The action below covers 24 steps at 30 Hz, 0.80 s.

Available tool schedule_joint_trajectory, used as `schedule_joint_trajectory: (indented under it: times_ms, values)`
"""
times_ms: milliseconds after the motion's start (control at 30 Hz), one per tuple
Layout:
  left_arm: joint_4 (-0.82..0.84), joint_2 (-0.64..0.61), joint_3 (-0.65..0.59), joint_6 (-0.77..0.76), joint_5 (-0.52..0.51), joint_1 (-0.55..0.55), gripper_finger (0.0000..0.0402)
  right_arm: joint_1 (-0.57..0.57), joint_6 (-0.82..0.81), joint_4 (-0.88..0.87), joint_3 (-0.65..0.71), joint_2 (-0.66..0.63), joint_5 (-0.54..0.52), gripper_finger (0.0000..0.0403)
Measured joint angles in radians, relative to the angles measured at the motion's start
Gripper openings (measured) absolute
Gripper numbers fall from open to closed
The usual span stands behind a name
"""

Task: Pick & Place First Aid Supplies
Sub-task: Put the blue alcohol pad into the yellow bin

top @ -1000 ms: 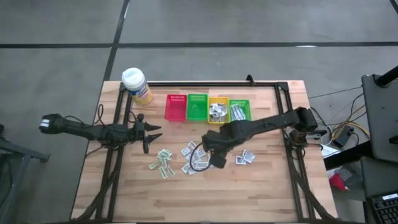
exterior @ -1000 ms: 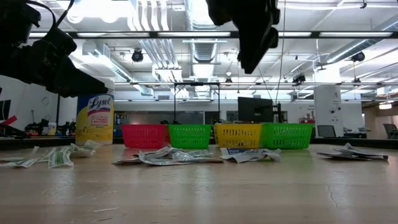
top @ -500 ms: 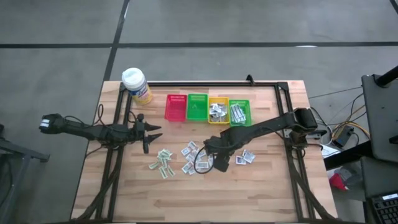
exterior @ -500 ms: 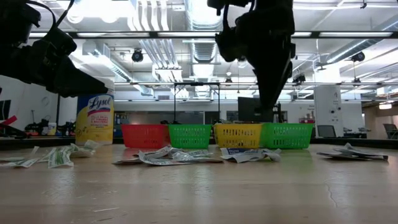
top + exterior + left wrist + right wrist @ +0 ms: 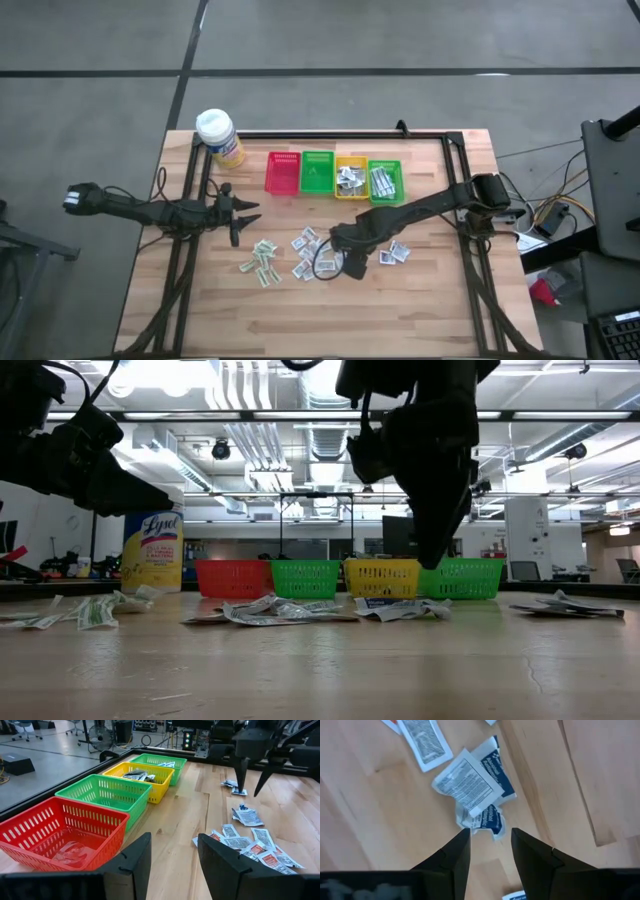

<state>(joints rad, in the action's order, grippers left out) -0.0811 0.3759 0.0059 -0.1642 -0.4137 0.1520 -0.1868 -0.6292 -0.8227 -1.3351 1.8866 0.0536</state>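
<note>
Change noted: your right gripper (image 5: 352, 268) has come down from above the middle of the bench and sits lower over the central scatter of packets (image 5: 308, 252) than it did a second ago. Its fingers have spread a little and stand parted with nothing between them. In the right wrist view a small overlapping pile of packets (image 5: 475, 787) lies just ahead of the fingertips, apart from them. Read this as the approach to the next pick; no grasp is made yet.

Your left gripper (image 5: 243, 214) waits unchanged near the bench's left edge, fingers parted and empty.

Inventory, as counted from above:
- Baskets: four in one row toward the far edge of the bench. Red basket (image 5: 282, 173), no packets showing. Green basket (image 5: 318, 172) beside it, no packets showing. Yellow basket (image 5: 351, 177), several packets inside. Second green basket (image 5: 386, 178), several packets inside. The binned packets are too small to count exactly.
- Loose packets on the bench: three groups. Green-printed group (image 5: 260, 262) left of centre, roughly five or six. The central group, roughly eight to ten. Right group (image 5: 396, 252), about three.
- Bottle (image 5: 219, 137): one, yellow with a white cap, at the far left corner; not part of the sort.

Judgement: most of the sorting remains, since far more packets lie loose than binned.
</note>
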Motion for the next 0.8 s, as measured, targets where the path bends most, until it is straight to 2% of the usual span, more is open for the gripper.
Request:
schedule_joint_trajectory:
  times_ms: [467, 800]
  values:
    - [0.000, 0.000, 0.000, 0.000, 0.000, 0.000, 0.0158, 0.006, -0.003, 0.027, 0.036, 0.000, 0.000, 0.0146]
    - [0.000, 0.000, 0.000, 0.000, 0.000, 0.000, 0.0158, 0.008, -0.002, 0.038, 0.036, 0.080, 0.004, 0.0146]
